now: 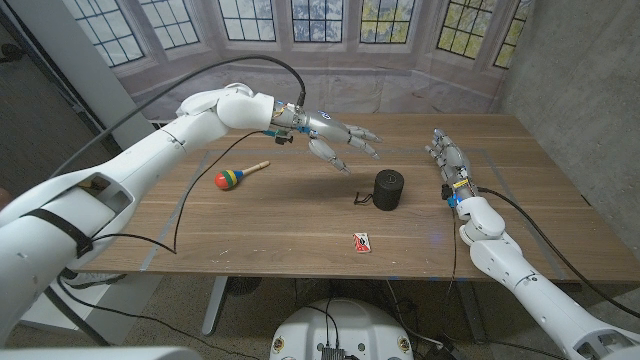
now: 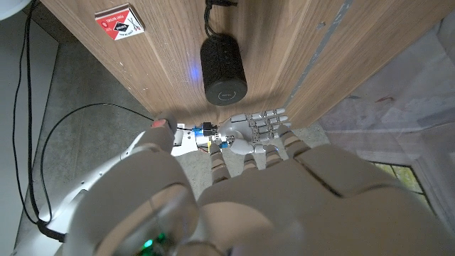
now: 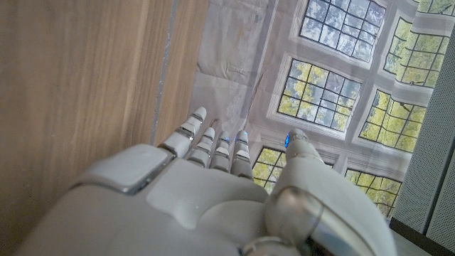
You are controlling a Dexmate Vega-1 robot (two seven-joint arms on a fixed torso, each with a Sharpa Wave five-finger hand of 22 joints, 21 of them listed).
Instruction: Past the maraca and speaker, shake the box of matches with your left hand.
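Observation:
The matchbox (image 1: pixel 361 241), small, red and white, lies flat near the table's front edge, in front of the black cylindrical speaker (image 1: pixel 388 190). A maraca (image 1: pixel 235 177) with a coloured head and wooden handle lies to the left. My left hand (image 1: pixel 340 140) hovers above the table behind and left of the speaker, fingers spread, holding nothing. In the left wrist view, the matchbox (image 2: pixel 119 21) and speaker (image 2: pixel 224 70) lie beyond my left hand (image 2: pixel 284 206). My right hand (image 1: pixel 447 160) hovers above the table right of the speaker, fingers straight, holding nothing.
The wooden table (image 1: pixel 280 225) has bare room around the matchbox. A short black cord (image 1: pixel 362 199) lies at the speaker's left side. A dark cable (image 1: pixel 185 215) droops from my left arm over the table's left part. A window backdrop hangs behind.

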